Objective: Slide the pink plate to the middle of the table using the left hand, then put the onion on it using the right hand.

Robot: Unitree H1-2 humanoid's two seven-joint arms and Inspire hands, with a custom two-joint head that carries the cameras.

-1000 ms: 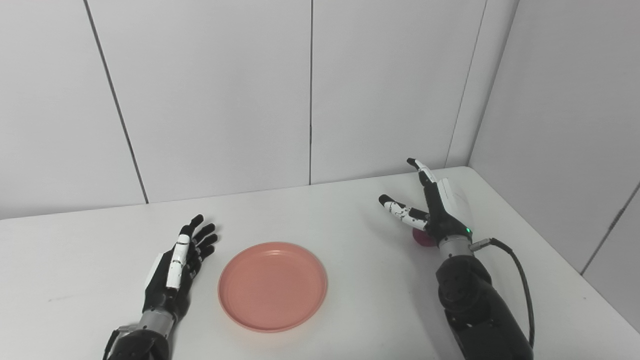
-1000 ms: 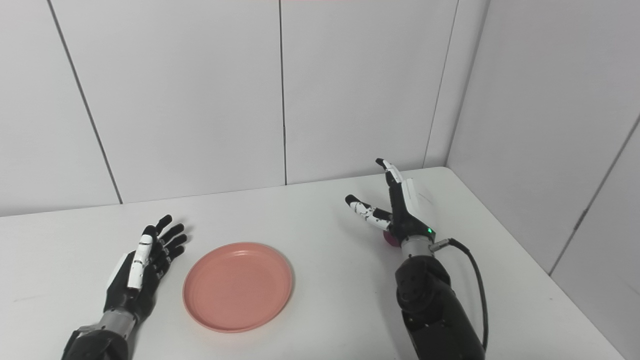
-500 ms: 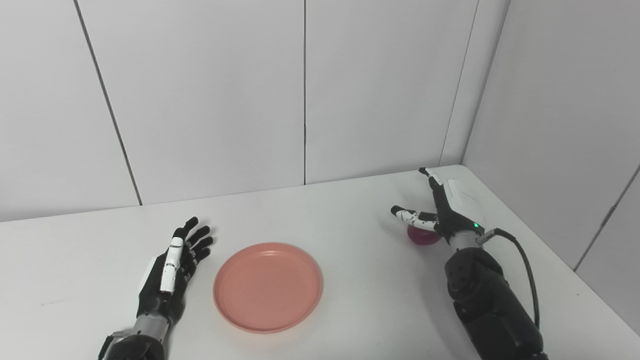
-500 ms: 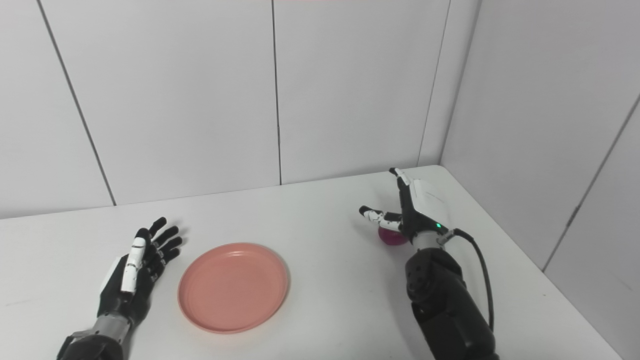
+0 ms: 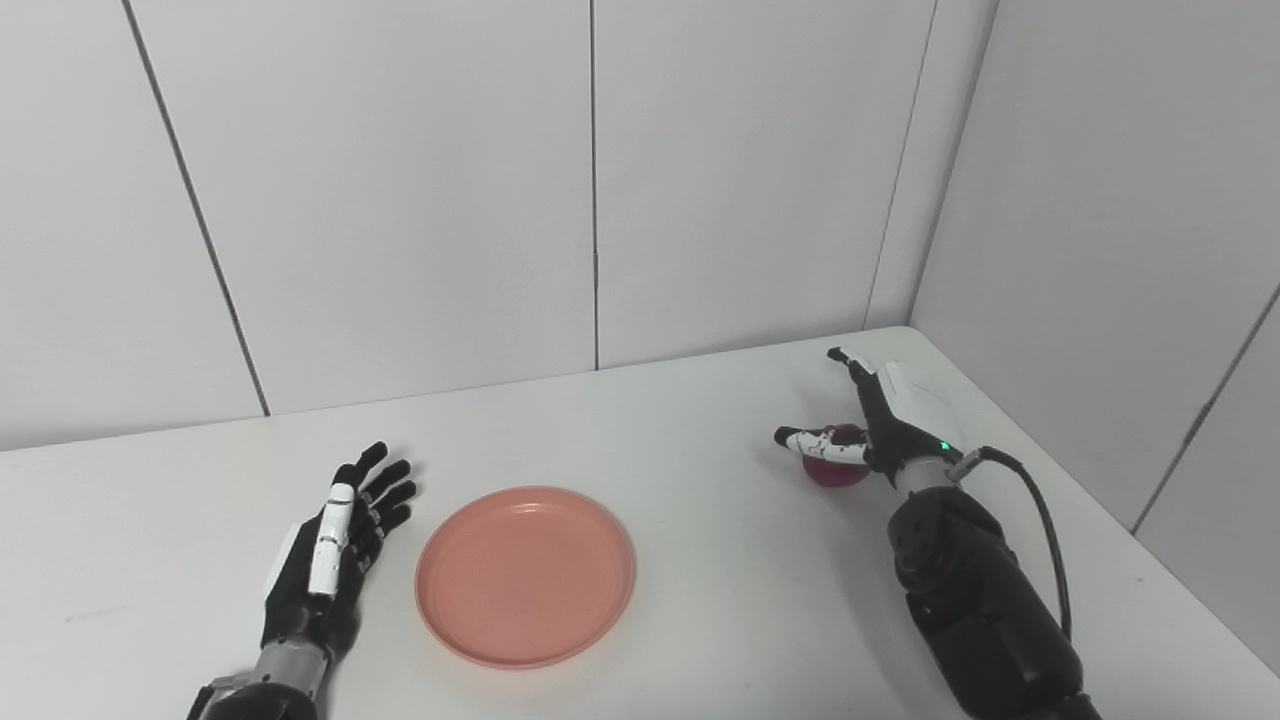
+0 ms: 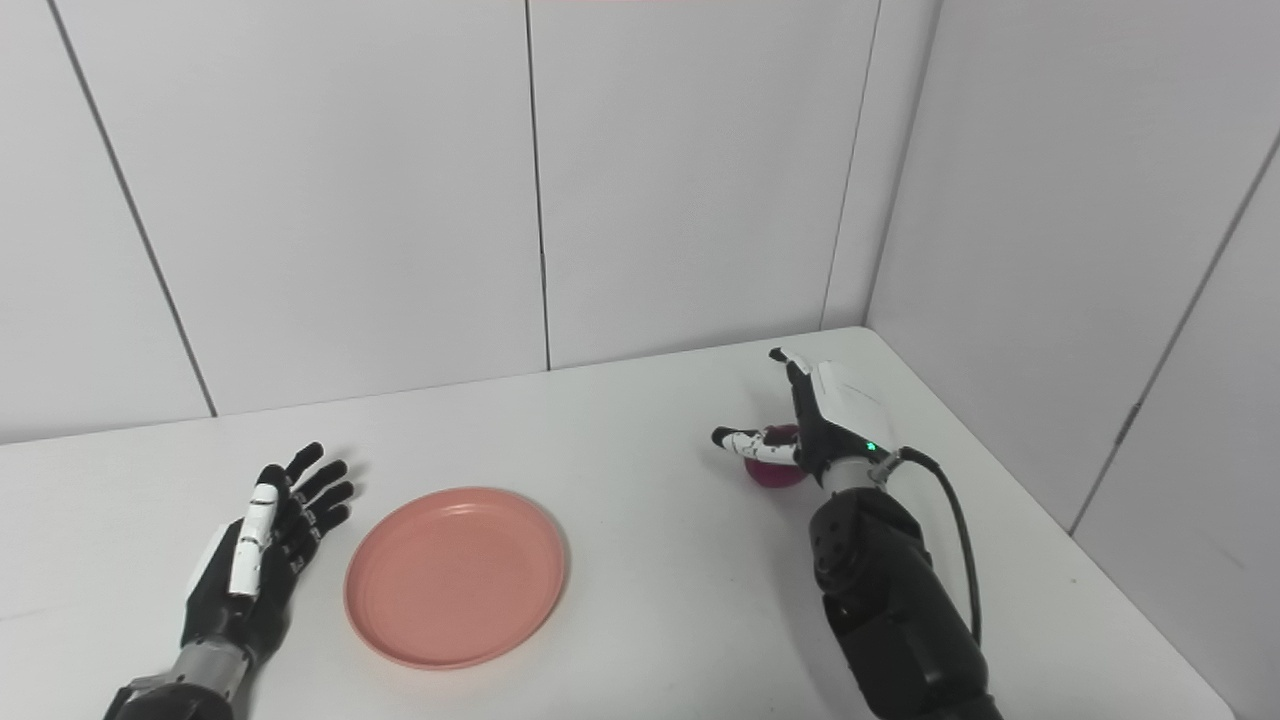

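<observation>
The right hand [image 5: 880, 425] hangs low over the far right part of the table [image 5: 700, 480], its fingers spread and pointing away from the robot, its thumb [image 5: 815, 442] stretched out to the left. Directly beneath the palm and thumb sits the onion [image 5: 835, 470], a small dark red ball resting on the table; the thumb lies across its near upper side, but the pictures do not settle whether it touches. The fingers are not wrapped round the onion, so the hand is open and has hold of nothing. A black cable [image 5: 1035, 510] loops from the wrist back along the black forearm.

Well to the left of that hand, nearer the robot, lies the pink plate [image 5: 525, 575], flat and bare, about midway across the table.

Just left of the plate rests the left hand [image 5: 335, 540], palm turned toward the plate, fingers straight and apart, pointing away from the robot. It holds nothing and stands a little apart from the plate's rim. Plain white wall panels [image 5: 400, 180] close the scene behind and to the right.
</observation>
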